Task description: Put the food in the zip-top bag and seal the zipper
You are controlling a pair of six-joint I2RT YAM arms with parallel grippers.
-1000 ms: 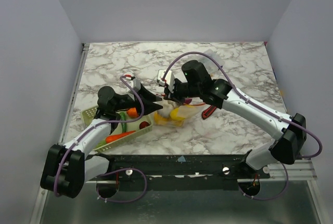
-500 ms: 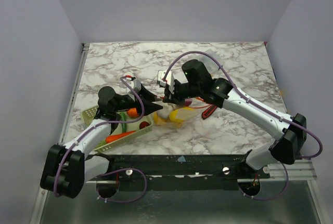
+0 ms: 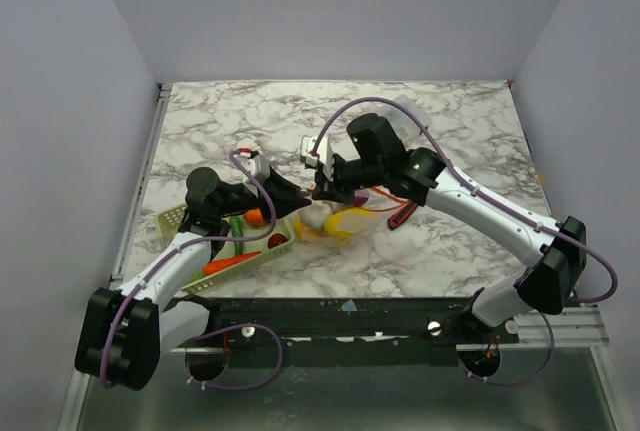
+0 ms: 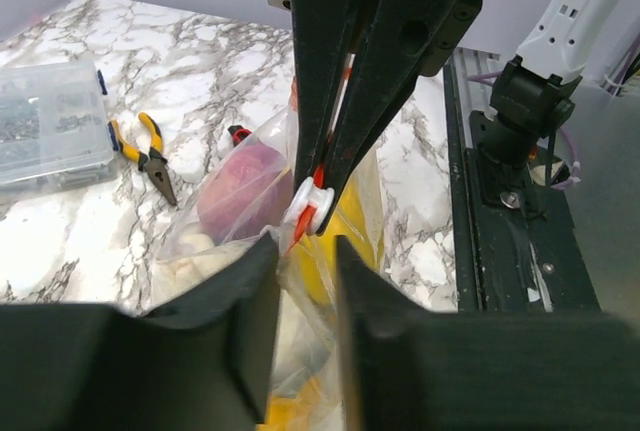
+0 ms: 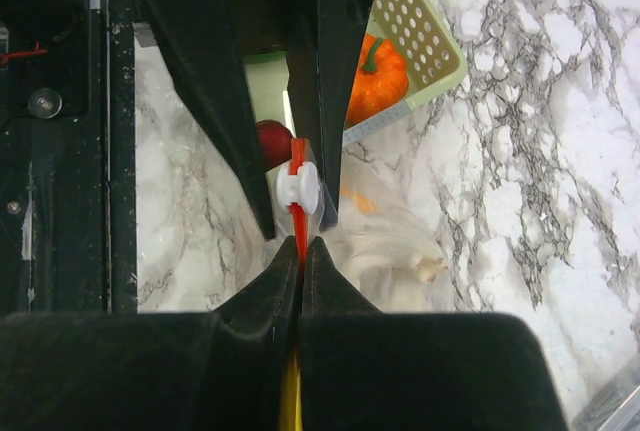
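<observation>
marble table (image 3: 450, 121) carries the zip-top bag (image 3: 345, 213) at centre, part-filled. right gripper (image 5: 301, 251) clamps the zipper (image 5: 299, 223) beside its white slider (image 5: 299, 187); left gripper (image 4: 305, 251) straddles the mouth narrowly, bite uncertain. risk: strip slips out, or sealing strands the pumpkin (image 5: 377, 66) in the basket (image 5: 425, 36) at nine o'clock.

The surface (image 3: 230, 116) is white marble with grey veining. The basket (image 5: 425, 43) is pale green, the pumpkin (image 5: 378, 76) orange. The zip-top bag (image 4: 240, 201) is transparent, its zipper (image 5: 299, 219) red-orange with a white slider (image 5: 299, 187).
</observation>
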